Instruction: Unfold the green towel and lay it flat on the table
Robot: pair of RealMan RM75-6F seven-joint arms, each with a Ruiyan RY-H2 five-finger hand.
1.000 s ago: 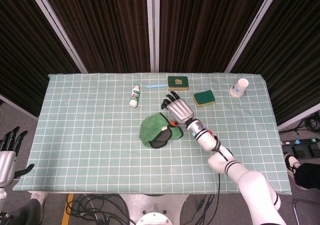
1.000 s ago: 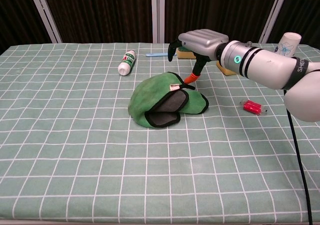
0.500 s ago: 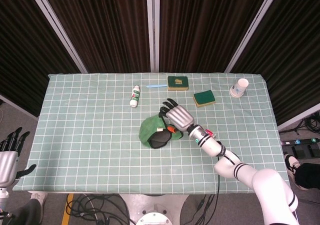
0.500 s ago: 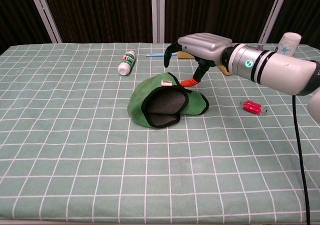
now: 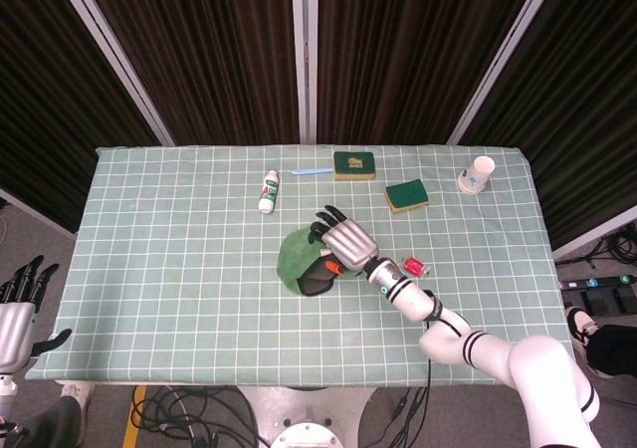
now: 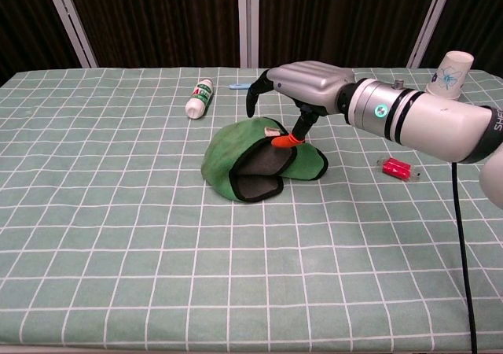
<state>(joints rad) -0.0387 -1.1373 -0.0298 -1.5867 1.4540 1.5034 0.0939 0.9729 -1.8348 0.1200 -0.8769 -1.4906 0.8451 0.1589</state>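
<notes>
The green towel (image 5: 297, 257) lies bunched and folded near the table's middle, its dark black-edged inner flap (image 6: 255, 169) turned up toward the front. My right hand (image 5: 344, 240) hovers over the towel's right part, fingers spread and curved downward. In the chest view the right hand (image 6: 308, 80) is above the towel (image 6: 224, 156), and its orange thumb tip (image 6: 284, 141) touches the flap's upper edge. Nothing is pinched between its fingers. My left hand (image 5: 17, 304) hangs off the table's front left corner with its fingers apart, holding nothing.
A white bottle (image 5: 268, 190) and a blue stick (image 5: 311, 171) lie behind the towel. Two green sponges (image 5: 354, 163) (image 5: 406, 195) and a paper cup (image 5: 480, 173) sit at the back right. A small red object (image 6: 395, 167) lies to the towel's right.
My right hand has moved left and nearer, from beside the towel to over it. Its thumb tip now rests on the flap, which shifted slightly. The left hand stayed put.
</notes>
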